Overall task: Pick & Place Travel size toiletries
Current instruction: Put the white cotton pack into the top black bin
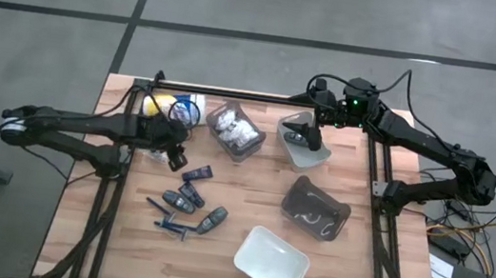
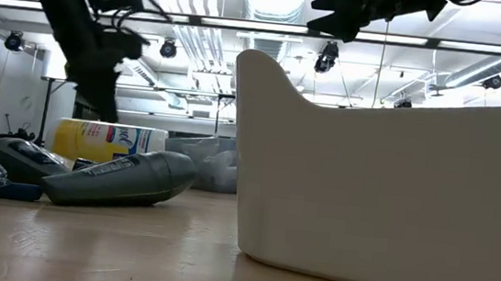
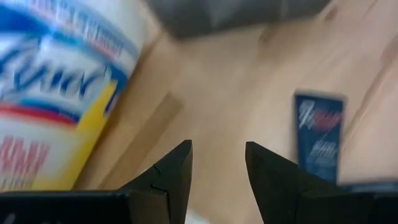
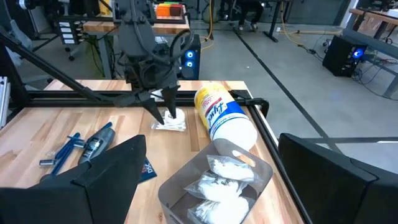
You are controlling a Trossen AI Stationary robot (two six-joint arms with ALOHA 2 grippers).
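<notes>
We see the left gripper (image 1: pixel 174 158) low over the table's far left, beside the large canister (image 1: pixel 164 106), its fingers (image 3: pixel 171 171) parted with bare wood between them, holding nothing. In the right wrist view its tips stand at a small white packet (image 4: pixel 169 121); whether they touch it we cannot tell. A dark blue packet (image 1: pixel 201 173) lies just near of it, and more dark oblong toiletries (image 1: pixel 192 210) lie scattered nearer us, left of the white tray (image 1: pixel 272 260). The right gripper (image 1: pixel 302 130) hangs over a far clear bin (image 1: pixel 304 155), fingers wide apart and empty. Another bin (image 1: pixel 234 132) holds white packets.
</notes>
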